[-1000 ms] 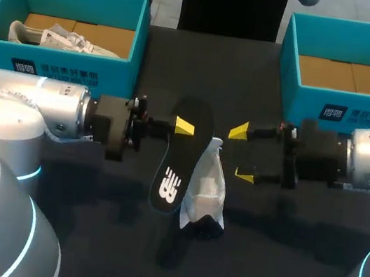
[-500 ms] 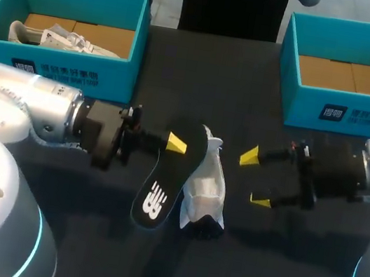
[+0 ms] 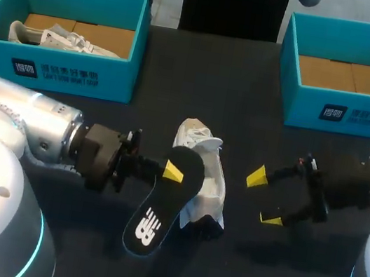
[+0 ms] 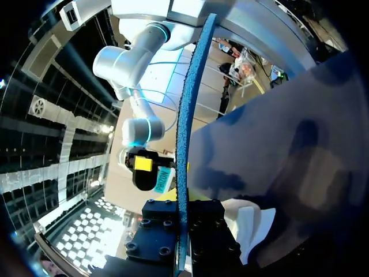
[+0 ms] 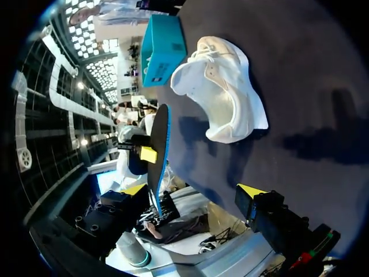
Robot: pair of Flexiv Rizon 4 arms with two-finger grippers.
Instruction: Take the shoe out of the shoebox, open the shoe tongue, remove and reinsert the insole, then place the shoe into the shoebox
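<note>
on the black-clothed table (image 3: 250,85), a white fabric sneaker (image 3: 201,166) lies near the middle, between the two arms. the left gripper (image 3: 173,173), coming in from the left, is clamped on a black foam insole (image 3: 157,208). the insole sits edge-on between its fingers, just left of the sneaker, and slants toward the front edge. its upper end overlaps the sneaker in the head view. the right gripper (image 3: 264,198), fingers spread, is right of the sneaker and apart from it. at the back left stands a teal cardboard shoebox (image 3: 54,70) with a second white sneaker (image 3: 53,37) along its front side. at the back right stands another teal cardboard shoebox (image 3: 346,112).
</note>
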